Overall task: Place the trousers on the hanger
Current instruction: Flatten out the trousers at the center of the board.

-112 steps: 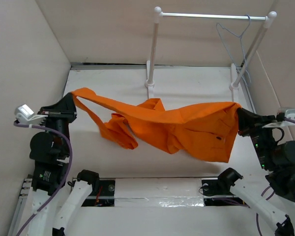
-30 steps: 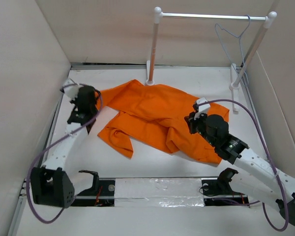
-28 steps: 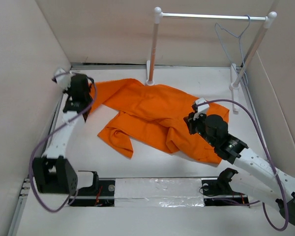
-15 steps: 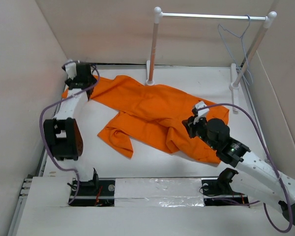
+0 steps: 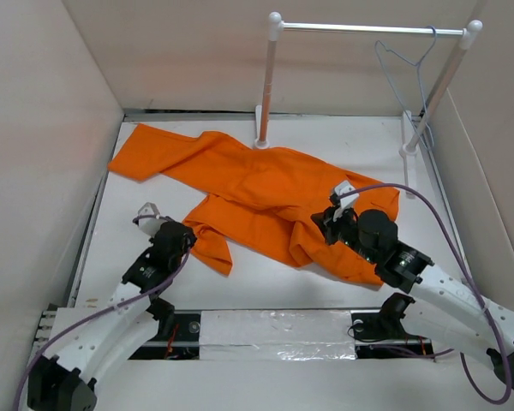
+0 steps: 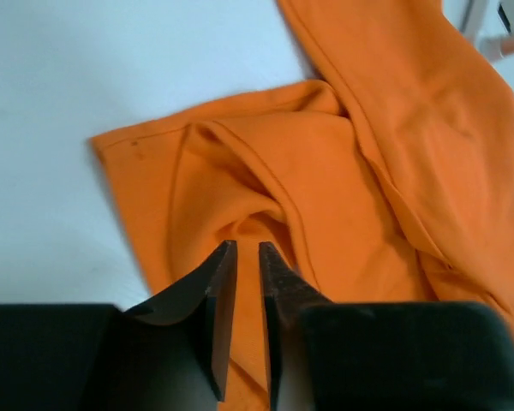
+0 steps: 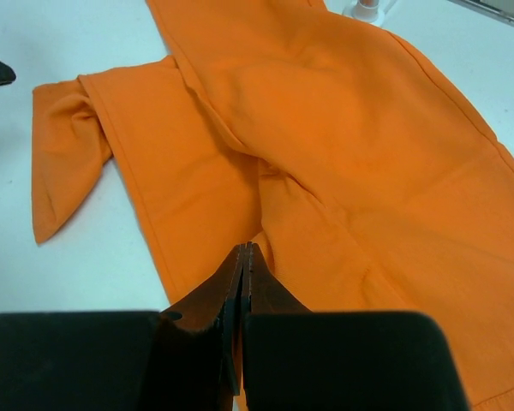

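Observation:
The orange trousers [image 5: 265, 184] lie spread on the white table, one leg stretched to the far left corner and the other folded back at the near left. My left gripper [image 5: 186, 241] hovers at that folded leg end; in the left wrist view its jaws [image 6: 247, 246] stand a narrow gap apart over the trousers [image 6: 394, 154], with nothing pinched. My right gripper [image 5: 324, 224] is shut and empty, its tips [image 7: 247, 246] well above the trousers [image 7: 368, 145] where the legs meet. The thin hanger [image 5: 409, 64] hangs on the rail, far from both grippers.
A white two-post rail stand [image 5: 368, 28] stands at the back of the table, its left post foot touching the cloth's far edge. Beige walls close in the left, back and right sides. A dark slot with the arm bases runs along the near edge.
My left gripper has let go of the leg end at the far left corner and swung back to the folded leg at the near left. The right arm has come down and inward over the trousers.

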`<state>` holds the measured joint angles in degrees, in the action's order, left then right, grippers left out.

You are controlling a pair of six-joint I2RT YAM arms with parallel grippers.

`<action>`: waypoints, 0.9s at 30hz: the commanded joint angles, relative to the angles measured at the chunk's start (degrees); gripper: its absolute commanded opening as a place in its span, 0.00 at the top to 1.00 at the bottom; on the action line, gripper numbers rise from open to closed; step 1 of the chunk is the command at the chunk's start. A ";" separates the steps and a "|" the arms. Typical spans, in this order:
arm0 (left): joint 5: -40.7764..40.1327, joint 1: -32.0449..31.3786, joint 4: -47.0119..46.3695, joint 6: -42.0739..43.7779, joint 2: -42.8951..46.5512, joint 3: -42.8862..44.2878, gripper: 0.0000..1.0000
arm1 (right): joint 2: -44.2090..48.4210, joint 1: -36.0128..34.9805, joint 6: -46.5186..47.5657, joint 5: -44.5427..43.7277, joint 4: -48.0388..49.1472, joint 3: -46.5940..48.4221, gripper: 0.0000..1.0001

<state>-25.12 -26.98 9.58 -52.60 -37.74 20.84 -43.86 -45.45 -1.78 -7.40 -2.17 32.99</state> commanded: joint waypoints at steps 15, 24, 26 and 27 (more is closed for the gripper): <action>-1.42 12.66 -8.08 -2.25 -17.20 -1.24 0.70 | 2.28 -0.87 0.11 -1.04 4.19 -1.44 1.00; -0.80 12.66 -8.27 -0.14 -30.63 4.46 0.71 | 2.99 -0.87 0.20 -0.25 3.50 -1.35 1.00; -1.15 12.66 -8.97 0.30 -30.91 4.73 0.88 | 3.69 -0.87 0.11 -0.77 3.41 -1.53 1.00; -1.50 13.18 -8.97 0.83 -30.12 5.08 0.99 | 3.95 -0.87 -0.06 -0.86 3.67 -1.70 1.00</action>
<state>-26.28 -14.41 0.97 -53.45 -68.45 24.14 -41.32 -45.84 -1.76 -7.51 -1.28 31.70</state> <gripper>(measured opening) 0.057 0.010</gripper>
